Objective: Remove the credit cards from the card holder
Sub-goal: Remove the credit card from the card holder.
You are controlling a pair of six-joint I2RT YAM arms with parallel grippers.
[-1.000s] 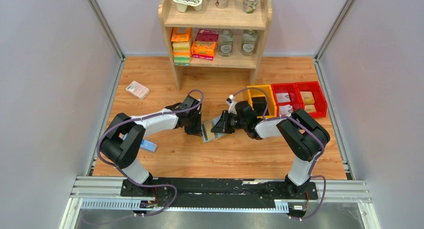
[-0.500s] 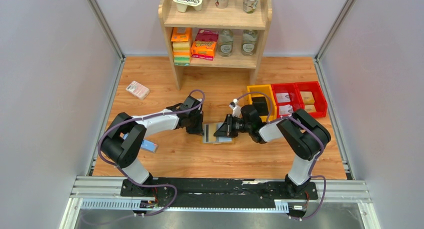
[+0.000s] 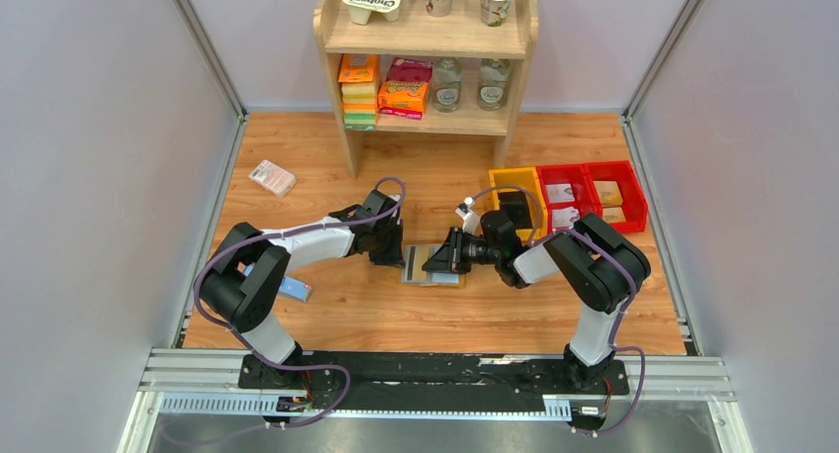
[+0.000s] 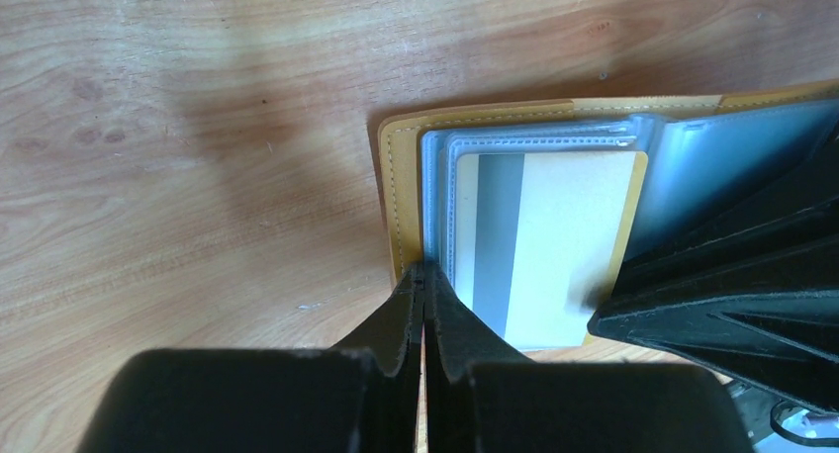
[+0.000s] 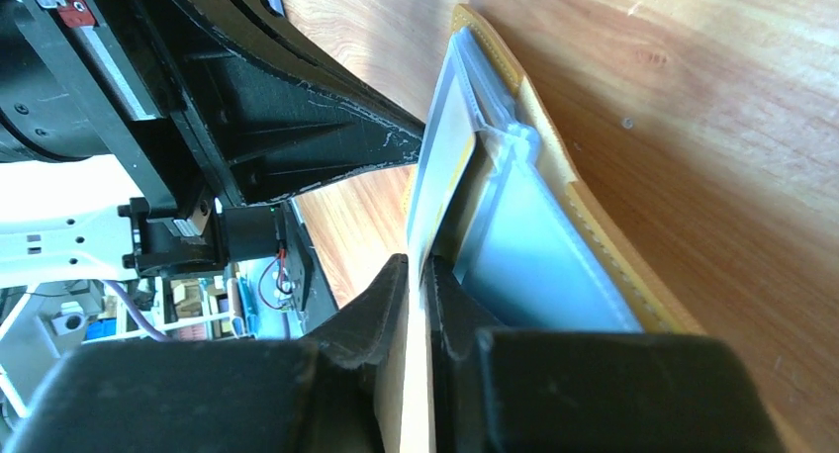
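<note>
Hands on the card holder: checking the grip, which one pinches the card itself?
The right hand, clamped on the pale card; the left hand pinches the card holder instead.

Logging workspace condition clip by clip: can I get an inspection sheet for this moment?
Surface: wooden table, no damage seen.
Job's things: card holder lies open; a card shows at its grey-blue sleeve.
Clutter: pink-white packet; blue bar beside the left arm; yellow bin; red bins.
Grippers: left gripper, jaws shut at the holder's edge; right gripper, jaws shut on the card.
Cables: purple cables along both arms, no snag seen.
Surroundings: stocked wooden shelf; grey walls.
</note>
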